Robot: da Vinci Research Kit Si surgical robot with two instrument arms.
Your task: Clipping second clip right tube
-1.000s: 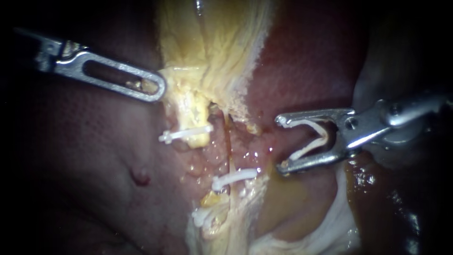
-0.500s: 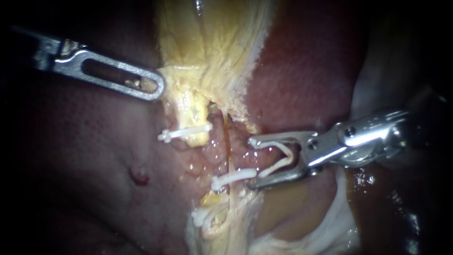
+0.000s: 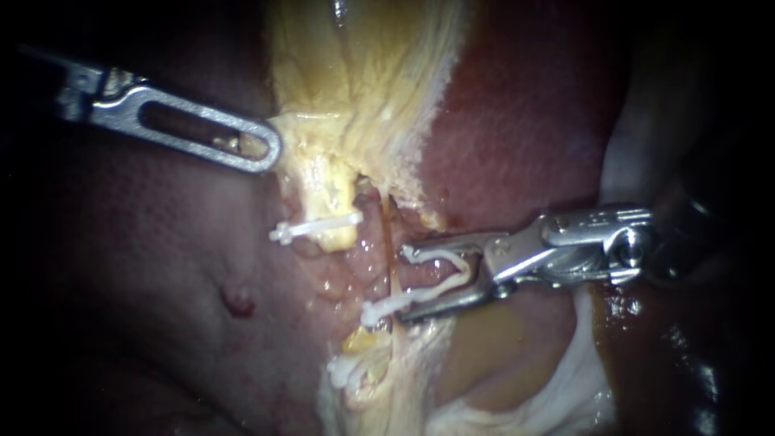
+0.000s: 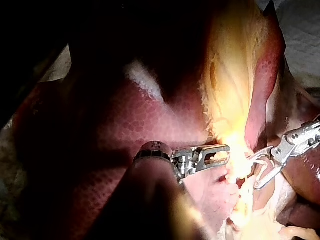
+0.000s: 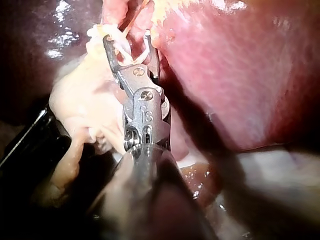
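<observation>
My right instrument (image 3: pixel 404 282) carries the open white clip (image 3: pixel 444 270) in half-spread jaws, tips at the right tube (image 3: pixel 393 262), just above the seated clip (image 3: pixel 395 307). Thin, soft, slippery tube, I'd say: straddle it squarely. Left instrument (image 3: pixel 262 149) pinches yellow tissue (image 3: pixel 323 161).

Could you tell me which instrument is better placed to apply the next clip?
Right instrument: its jaws hold an open clip at the right tube, above the fitted clip. Left instrument grips yellow tissue elsewhere.

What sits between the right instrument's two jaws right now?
A white clip, held spread by both jaws of the right instrument; the right tube lies just at their tips. The endoscope view shows this.
</observation>
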